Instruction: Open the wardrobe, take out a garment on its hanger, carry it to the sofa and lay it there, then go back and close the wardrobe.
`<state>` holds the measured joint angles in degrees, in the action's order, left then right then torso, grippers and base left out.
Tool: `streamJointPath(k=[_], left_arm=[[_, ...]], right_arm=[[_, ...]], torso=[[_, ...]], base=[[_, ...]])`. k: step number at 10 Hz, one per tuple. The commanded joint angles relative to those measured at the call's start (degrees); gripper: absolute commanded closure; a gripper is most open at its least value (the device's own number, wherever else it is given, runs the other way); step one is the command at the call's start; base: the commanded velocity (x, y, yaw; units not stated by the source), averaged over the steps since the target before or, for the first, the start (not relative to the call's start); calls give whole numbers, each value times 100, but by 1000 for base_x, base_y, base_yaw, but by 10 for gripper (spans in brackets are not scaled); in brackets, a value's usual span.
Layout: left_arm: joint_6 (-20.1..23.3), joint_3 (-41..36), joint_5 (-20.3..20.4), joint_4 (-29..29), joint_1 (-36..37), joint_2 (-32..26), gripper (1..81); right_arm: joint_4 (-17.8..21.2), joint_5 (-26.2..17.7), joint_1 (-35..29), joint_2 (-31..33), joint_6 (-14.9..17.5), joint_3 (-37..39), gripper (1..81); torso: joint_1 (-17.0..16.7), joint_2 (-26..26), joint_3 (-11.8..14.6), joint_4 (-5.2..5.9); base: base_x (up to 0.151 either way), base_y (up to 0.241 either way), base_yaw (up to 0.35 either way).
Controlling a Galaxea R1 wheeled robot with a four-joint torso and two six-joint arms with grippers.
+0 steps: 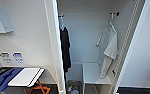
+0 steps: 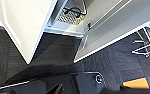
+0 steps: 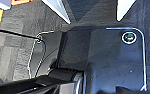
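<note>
The wardrobe (image 1: 89,30) stands open in front of me in the head view, both doors swung out, the left door (image 1: 52,42) edge-on and the right door (image 1: 143,50) at the far side. Inside on the right, the white garment (image 1: 109,51) hangs on its white hanger (image 1: 112,23) from a black hook. A black shirt (image 1: 65,48) hangs at the inside left. In the left wrist view the bottoms of the open wardrobe doors (image 2: 26,27) stand over dark carpet. The sofa is not in sight.
A white shelf (image 1: 93,72) sits low inside the wardrobe. Left of it stand a table with a white board (image 1: 24,77), a blue object (image 1: 2,79) and an orange frame (image 1: 39,88) below. Dark grey carpet (image 2: 53,57) covers the floor. White wire racks (image 2: 147,46) stand beside the right door.
</note>
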<state>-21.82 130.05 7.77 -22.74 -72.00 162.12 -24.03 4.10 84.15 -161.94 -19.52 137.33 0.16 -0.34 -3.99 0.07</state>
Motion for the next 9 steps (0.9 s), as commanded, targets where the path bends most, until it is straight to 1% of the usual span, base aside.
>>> streamJointPath(k=[1,2,3,5,6,9], left_arm=[[-190,414,-100,6,454,250,10],[-191,512,73,23,454,312,10],[-269,635,355,119,454,365,10],[-393,803,577,314,454,453,10],[-463,1005,858,393,471,532,10],[-586,1374,902,515,708,708,10]], right_arm=[[56,-199,-192,28,-8,153,10],[56,-199,-200,10,-8,170,10],[82,-198,-218,-8,-8,188,10],[100,-190,-192,-8,-17,206,10],[109,-164,-149,-43,-26,276,10],[100,-155,-183,-349,-17,608,10]], torso=[[0,0,0,0],[0,0,0,0],[0,0,0,0],[-2,0,0,0],[-2,0,0,0],[-2,0,0,0]], base=[[0,0,0],[0,0,0],[0,0,0],[0,0,0],[0,0,0],[0,0,0]])
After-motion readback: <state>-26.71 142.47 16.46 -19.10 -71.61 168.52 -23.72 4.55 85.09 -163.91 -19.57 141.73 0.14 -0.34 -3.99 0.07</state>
